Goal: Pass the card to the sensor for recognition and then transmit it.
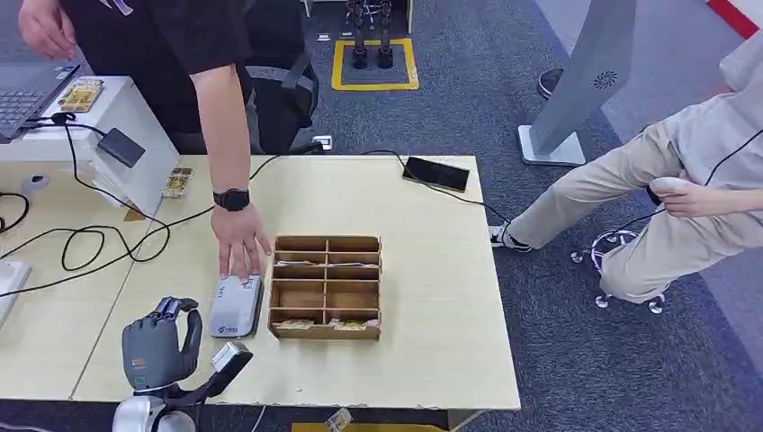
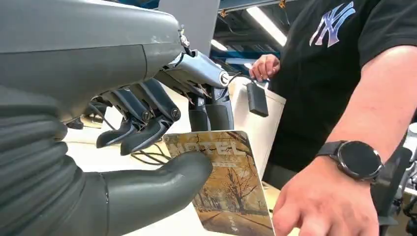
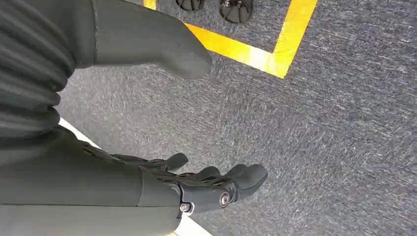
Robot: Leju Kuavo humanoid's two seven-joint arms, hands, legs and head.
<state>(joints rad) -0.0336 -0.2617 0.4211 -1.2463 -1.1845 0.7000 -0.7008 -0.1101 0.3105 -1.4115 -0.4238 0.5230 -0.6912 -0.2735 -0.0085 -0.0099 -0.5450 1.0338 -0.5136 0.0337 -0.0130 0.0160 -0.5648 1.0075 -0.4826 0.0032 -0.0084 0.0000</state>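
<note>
Left robot hand [image 1: 160,346] sits near the front edge of the surface [image 1: 432,297], thumb pinning the card [image 2: 228,184] against its fingers. Just ahead of it lies the grey sensor [image 1: 235,306], a person's hand [image 1: 241,241] resting on its far end. The wooden organizer [image 1: 326,286] stands just beside the sensor; bare surface beyond it. The wrist view shows the card's printed face. Right robot hand [image 3: 196,184] hangs over grey carpet, fingers loosely apart, holding nothing.
</note>
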